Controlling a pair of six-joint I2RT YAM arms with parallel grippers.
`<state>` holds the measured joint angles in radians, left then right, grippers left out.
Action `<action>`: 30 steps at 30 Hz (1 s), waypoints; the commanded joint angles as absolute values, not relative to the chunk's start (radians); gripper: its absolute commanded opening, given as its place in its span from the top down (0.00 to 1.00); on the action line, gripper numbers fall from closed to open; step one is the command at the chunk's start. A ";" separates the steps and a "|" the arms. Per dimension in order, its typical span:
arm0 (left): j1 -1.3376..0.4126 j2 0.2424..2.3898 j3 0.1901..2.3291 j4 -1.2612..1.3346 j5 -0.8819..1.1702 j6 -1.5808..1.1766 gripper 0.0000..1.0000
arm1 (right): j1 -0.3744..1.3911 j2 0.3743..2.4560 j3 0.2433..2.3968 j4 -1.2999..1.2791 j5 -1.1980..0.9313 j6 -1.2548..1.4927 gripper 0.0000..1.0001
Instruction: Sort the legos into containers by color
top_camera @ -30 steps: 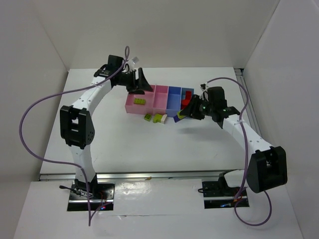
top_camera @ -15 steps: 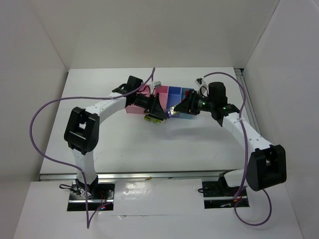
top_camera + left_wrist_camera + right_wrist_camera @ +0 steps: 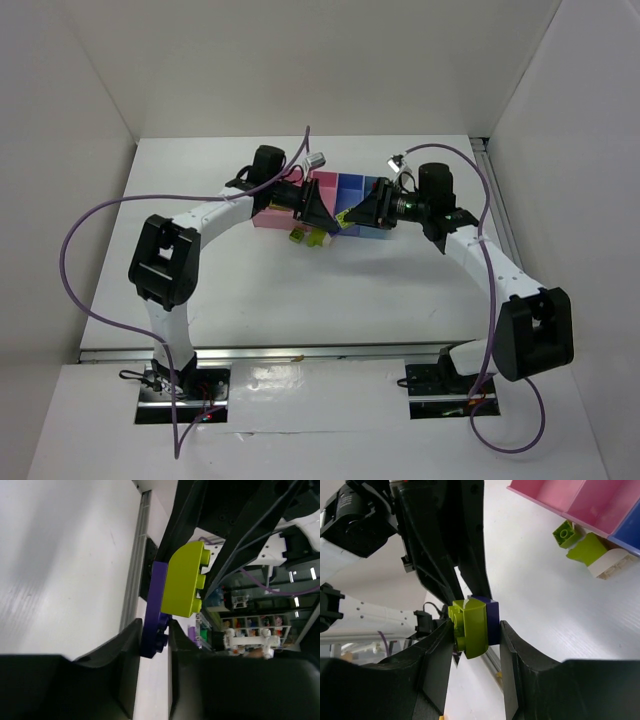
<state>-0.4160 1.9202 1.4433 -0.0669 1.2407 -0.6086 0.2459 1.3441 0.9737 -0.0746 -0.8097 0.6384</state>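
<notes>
Above the tabletop near its far edge, just before the containers (image 3: 352, 186), the left hand (image 3: 154, 630) clamps the purple brick (image 3: 153, 607) and the right hand (image 3: 475, 625) pinches the yellow-green brick (image 3: 469, 622) stuck to it, so it seems best to tilt them apart gently with both grips firm.

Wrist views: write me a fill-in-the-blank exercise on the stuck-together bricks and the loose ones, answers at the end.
1. A yellow-green brick and a flat purple brick, stuck together, are held by ___ grippers.
2. The left gripper pinches only the ___ one; the right gripper clamps across the pair.
3. On the table, a loose green brick lies just outside a ___ container.
Answers: both; purple; pink.
</notes>
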 commanded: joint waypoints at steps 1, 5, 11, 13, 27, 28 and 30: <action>-0.423 1.913 1.436 0.005 1.299 -0.617 0.69 | 0.245 1.344 0.963 -0.017 -0.838 0.647 0.86; -0.423 1.913 1.427 -0.020 1.310 -0.607 1.00 | 0.245 1.353 0.963 -0.029 -0.825 0.647 0.86; -0.414 1.913 1.457 -0.147 1.281 -0.532 1.00 | 0.245 1.353 1.017 -0.162 -0.700 0.581 0.25; -0.405 1.922 1.476 -0.211 1.235 -0.491 1.00 | 0.245 1.341 1.031 -0.216 -0.613 0.572 0.16; -0.436 1.700 1.514 -0.445 0.486 -0.374 1.00 | 0.245 1.305 0.986 -0.181 -0.504 0.882 0.17; -0.436 1.689 1.503 -0.445 0.468 -0.374 1.00 | 0.245 1.324 0.986 -0.172 -0.515 0.891 0.15; -0.459 1.675 1.494 -0.445 0.417 -0.365 1.00 | 0.255 1.370 1.020 -0.172 -0.538 0.900 0.12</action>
